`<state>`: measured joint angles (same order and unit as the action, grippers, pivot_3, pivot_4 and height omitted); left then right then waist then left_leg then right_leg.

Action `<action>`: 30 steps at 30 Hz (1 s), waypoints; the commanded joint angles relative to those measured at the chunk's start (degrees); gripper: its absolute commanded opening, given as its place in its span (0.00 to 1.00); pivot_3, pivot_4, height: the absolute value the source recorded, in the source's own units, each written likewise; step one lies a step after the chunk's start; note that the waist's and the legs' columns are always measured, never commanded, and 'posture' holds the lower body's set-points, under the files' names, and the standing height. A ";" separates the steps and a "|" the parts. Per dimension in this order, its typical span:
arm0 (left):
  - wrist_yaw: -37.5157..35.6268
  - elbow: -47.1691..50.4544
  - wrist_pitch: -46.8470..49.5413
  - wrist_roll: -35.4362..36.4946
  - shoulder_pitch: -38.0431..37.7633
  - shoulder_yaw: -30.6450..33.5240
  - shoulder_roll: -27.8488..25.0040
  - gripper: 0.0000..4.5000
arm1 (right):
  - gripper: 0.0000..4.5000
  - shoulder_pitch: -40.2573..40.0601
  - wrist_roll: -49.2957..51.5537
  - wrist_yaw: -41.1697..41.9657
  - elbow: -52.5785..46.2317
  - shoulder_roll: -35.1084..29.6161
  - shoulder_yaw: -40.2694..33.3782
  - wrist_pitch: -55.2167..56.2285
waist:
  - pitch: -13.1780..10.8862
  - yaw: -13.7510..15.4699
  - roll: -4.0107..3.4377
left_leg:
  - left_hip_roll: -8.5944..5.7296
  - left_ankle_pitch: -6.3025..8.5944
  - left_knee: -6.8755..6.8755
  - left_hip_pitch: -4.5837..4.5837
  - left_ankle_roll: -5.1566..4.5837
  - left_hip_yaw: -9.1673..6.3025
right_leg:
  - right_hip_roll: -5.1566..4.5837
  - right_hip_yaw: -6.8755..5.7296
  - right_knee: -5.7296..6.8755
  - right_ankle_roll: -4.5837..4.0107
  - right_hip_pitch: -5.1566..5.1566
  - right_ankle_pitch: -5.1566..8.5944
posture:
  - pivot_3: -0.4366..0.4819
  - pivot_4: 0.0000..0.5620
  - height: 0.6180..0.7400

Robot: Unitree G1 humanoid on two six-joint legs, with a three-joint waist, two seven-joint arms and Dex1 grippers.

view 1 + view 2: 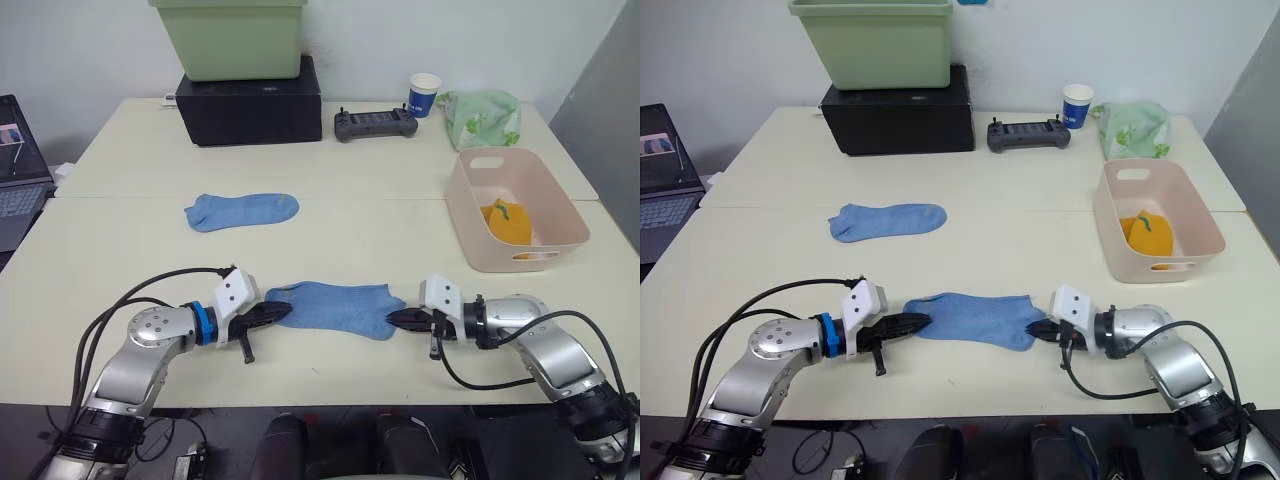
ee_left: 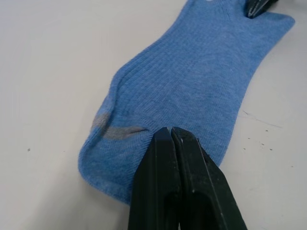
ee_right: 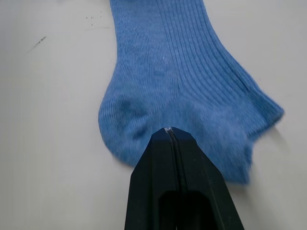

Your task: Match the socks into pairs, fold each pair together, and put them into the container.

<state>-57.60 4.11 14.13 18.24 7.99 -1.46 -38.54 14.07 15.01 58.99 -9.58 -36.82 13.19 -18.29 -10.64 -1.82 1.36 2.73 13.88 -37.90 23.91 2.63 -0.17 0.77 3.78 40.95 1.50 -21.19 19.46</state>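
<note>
My left gripper [image 1: 278, 312] was clenched on the toe end of a light blue ribbed ankle sock [image 1: 335, 307] lying flat near the table's front edge, and my right gripper [image 1: 397, 320] pinched its cuff end. Farther back lay a second light blue sock [image 1: 242, 211]. To the right, the pale pink plastic basket [image 1: 478, 235] held a folded mustard-orange pair [image 1: 508, 222].

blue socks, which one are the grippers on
The near blue sock, by the table's front edge: the left gripper is shut on its toe end, the right gripper on its cuff end. The far blue sock lies alone, mid-table.
</note>
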 commanded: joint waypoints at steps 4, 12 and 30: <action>3.22 -1.39 1.60 -0.62 4.22 -0.04 2.45 0.00 | 0.00 4.12 -1.11 -9.22 0.91 8.56 -2.33 1.90 | 0.00 -0.11 0.00 | -0.01 0.00 0.00 -0.01 0.00 -0.03 | 0.06 0.01 0.02 0.00 -0.01 0.00 | 0.48 0.27 1.00; 4.28 -7.19 0.77 -3.82 5.88 -1.68 3.55 0.00 | 0.00 1.76 -9.87 -14.21 10.34 10.49 0.69 8.70 | 0.00 0.13 0.00 | -0.01 0.00 0.01 0.08 0.01 0.05 | 0.01 0.03 -0.02 0.00 -0.11 0.00 | 0.48 0.27 1.00; -4.48 2.23 -2.56 0.53 -0.51 1.91 -2.12 0.00 | 0.00 1.31 -0.06 -8.28 -3.46 8.79 -2.76 2.90 | 0.01 -0.07 -0.03 | 0.05 0.00 0.04 0.00 0.01 0.11 | 0.02 0.14 0.02 0.00 -0.09 0.00 | 0.48 0.27 1.00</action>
<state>-61.24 4.59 12.82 19.04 8.30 0.67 -40.01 15.15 13.62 49.58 -10.31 -28.33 9.17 -14.26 -10.64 -1.89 1.33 2.78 13.88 -37.85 23.91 2.63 -0.08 0.80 3.91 40.97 1.50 -21.27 19.46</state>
